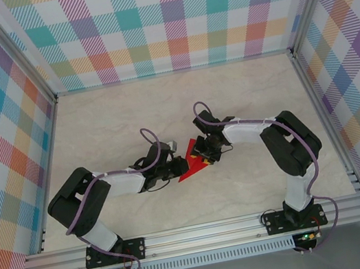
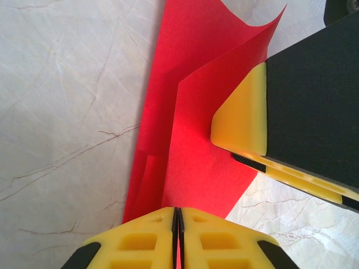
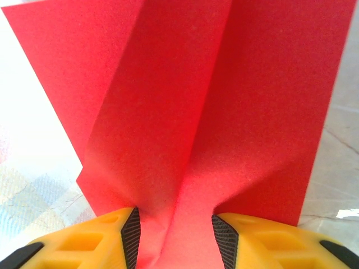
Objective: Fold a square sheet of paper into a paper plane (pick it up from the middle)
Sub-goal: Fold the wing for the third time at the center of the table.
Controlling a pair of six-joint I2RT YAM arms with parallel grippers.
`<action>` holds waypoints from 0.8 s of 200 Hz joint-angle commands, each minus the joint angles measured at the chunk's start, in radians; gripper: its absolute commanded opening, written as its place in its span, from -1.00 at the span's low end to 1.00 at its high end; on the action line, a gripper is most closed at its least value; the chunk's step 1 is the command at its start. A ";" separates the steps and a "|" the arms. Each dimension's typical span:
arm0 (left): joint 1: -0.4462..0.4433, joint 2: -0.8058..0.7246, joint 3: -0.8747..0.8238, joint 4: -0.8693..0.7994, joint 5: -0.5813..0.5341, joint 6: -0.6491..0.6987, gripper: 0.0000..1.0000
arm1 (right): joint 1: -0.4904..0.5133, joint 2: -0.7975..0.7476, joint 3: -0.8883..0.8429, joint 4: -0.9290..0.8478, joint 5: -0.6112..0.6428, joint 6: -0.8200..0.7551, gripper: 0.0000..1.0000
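The square sheet of paper is bright red, partly folded, and lies mid-table between both arms. In the left wrist view the paper shows a long crease and a flap curling upward. My left gripper is shut, with the paper beneath its yellow fingers. My right gripper comes in from the right. In the right wrist view the creased paper funnels between the ribbed pads, and my right gripper is open around this bunched fold. One of its yellow fingers presses on the sheet.
The tabletop is pale marble-patterned. Plaid walls enclose it on three sides, with aluminium posts at the corners. A metal rail carrying both arm bases runs along the near edge.
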 commanded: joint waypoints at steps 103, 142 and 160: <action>0.011 0.023 0.040 -0.048 -0.061 0.004 -0.77 | -0.007 0.127 -0.076 -0.190 0.152 0.003 0.02; 0.011 0.028 0.041 -0.053 -0.065 0.005 -0.77 | -0.006 0.132 -0.076 -0.193 0.153 0.003 0.02; 0.012 0.034 0.043 -0.054 -0.063 0.005 -0.77 | -0.006 0.134 -0.076 -0.193 0.153 0.004 -0.01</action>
